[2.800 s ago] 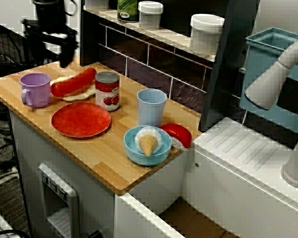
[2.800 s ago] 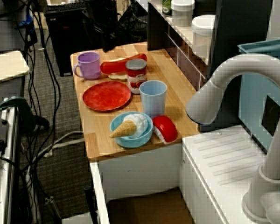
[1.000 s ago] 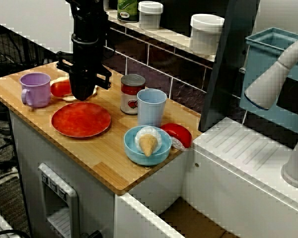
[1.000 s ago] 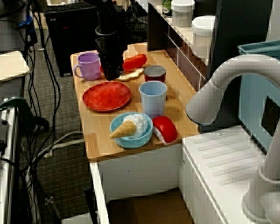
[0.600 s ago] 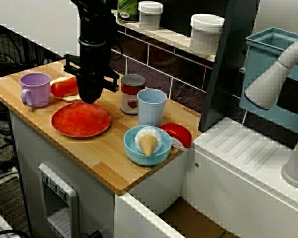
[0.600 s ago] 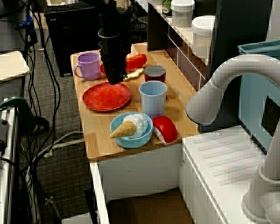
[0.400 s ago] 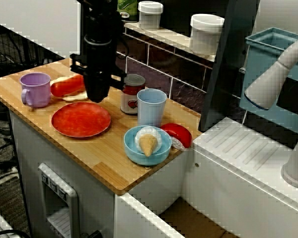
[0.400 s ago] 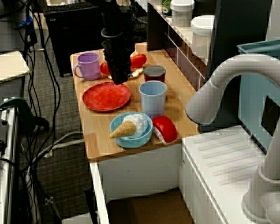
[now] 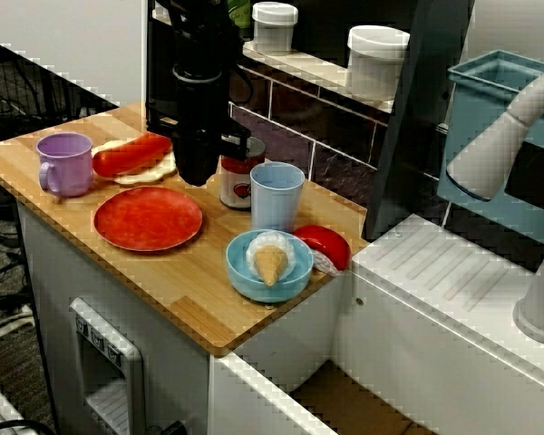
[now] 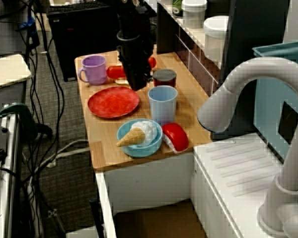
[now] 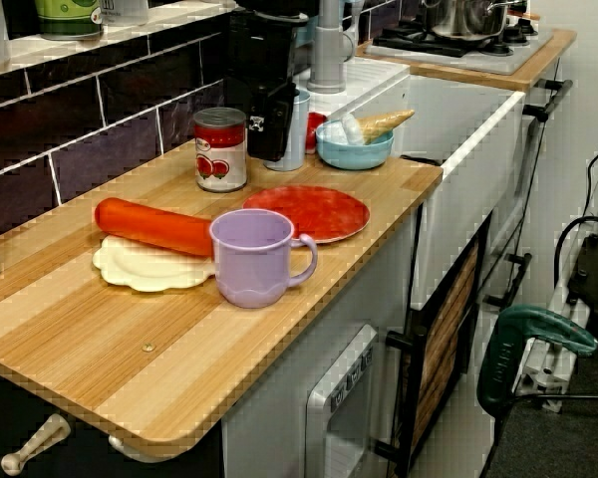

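Note:
In the front view my black gripper [image 9: 198, 174] points straight down, its tip low over the wood just left of a tomato can [image 9: 246, 170] and behind a red plate [image 9: 148, 217]. The side view puts the gripper [image 10: 138, 84] between a hot dog on a pale plate [image 10: 114, 72] and the can [image 10: 165, 78]. From the low view along the counter the gripper [image 11: 272, 137] stands between the can [image 11: 220, 149] and a light blue cup [image 11: 297, 134], partly hiding the cup. Nothing shows between its fingers, and their gap is not visible.
A purple mug [image 9: 63, 163] stands at the counter's left end beside the hot dog [image 9: 131, 154]. A blue bowl with an ice cream cone [image 9: 268, 265] and a red piece [image 9: 325, 246] sit near the right edge. A shelf with jars [image 9: 376, 59] runs behind; a white sink unit [image 9: 453, 281] adjoins.
The arm came down from the far left corner and slid right, from over the hot dog to beside the can. The can stands farther right than 2.8 s ago, now by the blue cup.

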`<state>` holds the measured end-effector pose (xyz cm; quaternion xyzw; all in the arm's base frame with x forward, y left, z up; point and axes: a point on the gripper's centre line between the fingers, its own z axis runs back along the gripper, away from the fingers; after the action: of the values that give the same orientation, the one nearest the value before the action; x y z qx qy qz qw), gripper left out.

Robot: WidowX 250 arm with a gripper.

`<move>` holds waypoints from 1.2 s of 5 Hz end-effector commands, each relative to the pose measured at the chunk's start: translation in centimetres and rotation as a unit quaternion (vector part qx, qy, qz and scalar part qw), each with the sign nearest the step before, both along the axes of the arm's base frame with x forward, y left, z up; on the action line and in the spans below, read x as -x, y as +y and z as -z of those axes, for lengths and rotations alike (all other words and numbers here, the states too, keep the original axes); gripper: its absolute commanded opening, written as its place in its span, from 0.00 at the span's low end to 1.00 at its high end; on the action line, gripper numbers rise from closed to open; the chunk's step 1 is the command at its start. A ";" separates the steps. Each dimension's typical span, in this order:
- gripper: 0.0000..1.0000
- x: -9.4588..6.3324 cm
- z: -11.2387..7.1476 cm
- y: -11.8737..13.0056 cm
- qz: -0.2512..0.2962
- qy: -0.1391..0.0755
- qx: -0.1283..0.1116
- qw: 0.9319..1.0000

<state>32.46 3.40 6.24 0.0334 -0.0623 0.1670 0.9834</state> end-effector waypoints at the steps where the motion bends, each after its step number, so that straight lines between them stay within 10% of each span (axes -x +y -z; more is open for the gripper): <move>1: 0.00 -2.6 -0.5 0.5 -0.017 -0.029 -0.005 0.999; 4: 0.00 -2.4 -1.2 1.7 -0.031 -0.019 -0.002 0.999; 5: 0.74 -1.3 -1.7 2.3 -0.028 -0.016 0.001 0.999; 6: 1.00 0.0 -2.3 2.3 -0.023 -0.015 0.001 1.000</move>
<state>32.37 5.27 6.56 0.0323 -0.0474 0.1904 0.9800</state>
